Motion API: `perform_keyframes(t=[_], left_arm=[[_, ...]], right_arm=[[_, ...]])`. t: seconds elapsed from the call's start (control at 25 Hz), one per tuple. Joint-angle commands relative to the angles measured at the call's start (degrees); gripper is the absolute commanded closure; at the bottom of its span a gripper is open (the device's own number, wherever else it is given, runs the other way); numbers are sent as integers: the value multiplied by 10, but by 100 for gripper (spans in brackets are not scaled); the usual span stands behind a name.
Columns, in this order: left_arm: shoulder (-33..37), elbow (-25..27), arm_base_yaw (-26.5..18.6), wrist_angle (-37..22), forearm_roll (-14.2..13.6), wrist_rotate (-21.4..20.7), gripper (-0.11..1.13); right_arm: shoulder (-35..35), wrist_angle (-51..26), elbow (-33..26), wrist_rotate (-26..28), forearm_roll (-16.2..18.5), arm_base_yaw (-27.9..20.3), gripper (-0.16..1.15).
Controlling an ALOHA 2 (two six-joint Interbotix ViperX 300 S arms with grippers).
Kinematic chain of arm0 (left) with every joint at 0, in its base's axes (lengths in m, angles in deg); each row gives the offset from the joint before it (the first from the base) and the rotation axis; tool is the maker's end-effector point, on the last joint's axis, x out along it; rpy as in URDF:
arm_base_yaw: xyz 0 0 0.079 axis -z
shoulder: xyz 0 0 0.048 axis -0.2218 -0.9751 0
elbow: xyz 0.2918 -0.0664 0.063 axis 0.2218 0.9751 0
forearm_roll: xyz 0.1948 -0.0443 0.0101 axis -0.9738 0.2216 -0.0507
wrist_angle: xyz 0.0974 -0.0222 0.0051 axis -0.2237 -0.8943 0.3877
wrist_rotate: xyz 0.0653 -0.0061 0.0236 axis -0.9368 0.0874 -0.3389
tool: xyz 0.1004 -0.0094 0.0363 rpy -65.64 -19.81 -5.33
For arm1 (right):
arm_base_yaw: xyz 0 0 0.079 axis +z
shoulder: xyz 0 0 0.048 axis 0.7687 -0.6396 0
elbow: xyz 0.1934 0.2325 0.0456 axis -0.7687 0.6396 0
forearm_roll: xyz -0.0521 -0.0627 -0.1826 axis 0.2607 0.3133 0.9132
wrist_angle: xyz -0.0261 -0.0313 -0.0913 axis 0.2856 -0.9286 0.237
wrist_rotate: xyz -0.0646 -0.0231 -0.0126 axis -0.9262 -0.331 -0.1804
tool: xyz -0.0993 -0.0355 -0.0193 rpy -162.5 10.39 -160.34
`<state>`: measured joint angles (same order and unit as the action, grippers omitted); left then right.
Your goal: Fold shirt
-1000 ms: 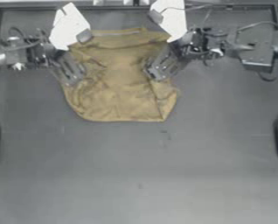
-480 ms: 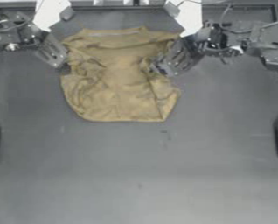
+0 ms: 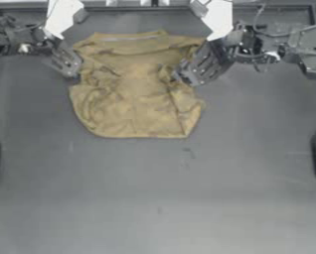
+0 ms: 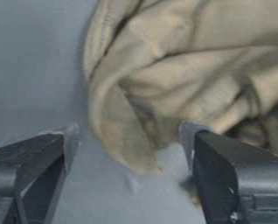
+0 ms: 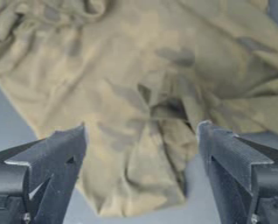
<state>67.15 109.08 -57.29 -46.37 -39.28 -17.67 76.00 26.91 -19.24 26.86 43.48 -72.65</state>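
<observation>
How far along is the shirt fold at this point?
Early. The mustard-yellow cloth T-shirt lies crumpled near the table's far edge, no neat fold visible. In hand: left gripper and right gripper, both open, sit at its two sides with cloth between their jaws. Flattening and every fold remain.

Top view straight down over the counter (image 3: pixel 161 198); wrist views close, sharing the shirt (image 3: pixel 137 94) at twelve o'clock.

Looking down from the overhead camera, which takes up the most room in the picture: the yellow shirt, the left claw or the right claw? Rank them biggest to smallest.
1. The shirt, by far the largest.
2. and 3. The right gripper and the left gripper: too alike to rank. Both are open at the shirt's upper corners, and the right one shows slightly more of itself.
</observation>
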Motion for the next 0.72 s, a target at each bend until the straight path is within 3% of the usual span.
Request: perform_keyframes(t=[0.04, 0.2, 0.32, 0.44, 0.64, 0.72], left_arm=[[5, -7, -8, 13, 2, -2, 4], [-11, -11, -13, 16, 2, -5, 6], [-17, -13, -16, 17, 2, -6, 16], [-20, -17, -17, 17, 2, -6, 43], [-18, -19, -13, 16, 2, -23, 108], [-17, -19, -13, 13, 4, -23, 106]], right_arm=[[21, 4, -6, 1, -1, 0, -2], [21, 11, -6, 1, -2, 0, -2], [21, 12, -6, 1, -3, 1, -1], [21, 12, -8, 1, -3, 2, -1], [21, 12, -11, 1, -3, 4, -1], [21, 13, -11, 1, -3, 4, -1]])
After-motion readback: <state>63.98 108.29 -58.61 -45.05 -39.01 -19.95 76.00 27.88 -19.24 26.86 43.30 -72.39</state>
